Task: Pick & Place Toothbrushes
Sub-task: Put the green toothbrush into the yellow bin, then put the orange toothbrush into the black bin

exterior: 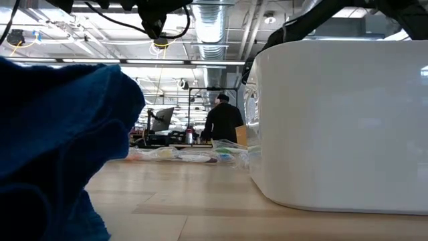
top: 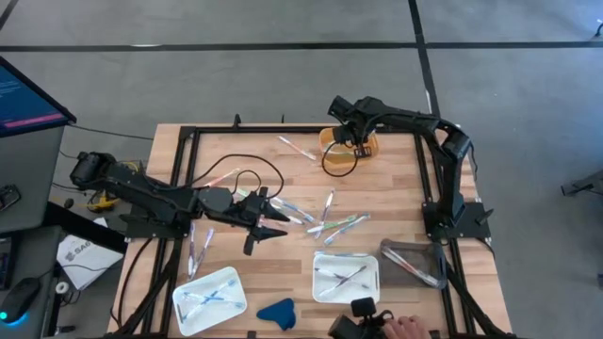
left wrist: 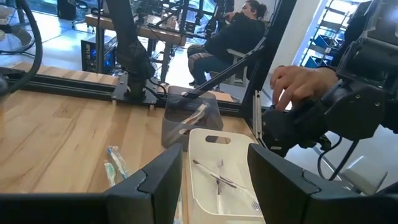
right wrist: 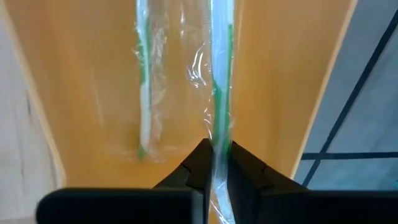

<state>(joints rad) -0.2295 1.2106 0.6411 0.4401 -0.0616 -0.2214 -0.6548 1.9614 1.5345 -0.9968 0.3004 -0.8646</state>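
We see the right gripper (right wrist: 216, 163) pinching a wrapped green toothbrush (right wrist: 219, 74) over the orange tray (right wrist: 81, 81); the left gripper (left wrist: 214, 174) hovers spread, seemingly empty.

Counts: 2 white trays (top: 208, 299) (top: 345, 276) along the table's (top: 396, 179) near edge, 1 clear bin (top: 411, 261) at its right edge, 1 orange tray (top: 350, 143) at the far edge. 1 wrapped toothbrush (right wrist: 144, 81) (right wrist: 221, 68) in the orange one. Loose toothbrushes mid-table: too tangled to count. 1 blue cloth (top: 277, 311). 2 arms.
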